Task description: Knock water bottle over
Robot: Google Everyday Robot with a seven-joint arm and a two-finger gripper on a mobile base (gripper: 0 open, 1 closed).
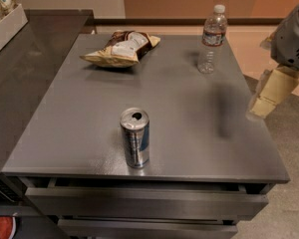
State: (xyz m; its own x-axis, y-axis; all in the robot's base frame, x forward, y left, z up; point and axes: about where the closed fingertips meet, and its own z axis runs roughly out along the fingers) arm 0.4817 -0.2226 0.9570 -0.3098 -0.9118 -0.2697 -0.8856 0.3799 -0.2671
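Observation:
The water bottle [212,39] stands upright near the table's far right corner. It is clear ribbed plastic with a white cap and a dark label band. My gripper [267,94], cream-coloured under a grey arm housing [294,39], hangs at the table's right edge. It is in front of and to the right of the bottle, well apart from it, and it holds nothing that I can see. Its shadow falls on the tabletop to its left.
A silver-blue drink can [135,138] stands open near the front edge of the grey table [89,123]. A chip bag [120,49] lies at the far left. A darker counter [25,73] adjoins on the left, with a white tray [5,26]. Drawers sit below the front edge.

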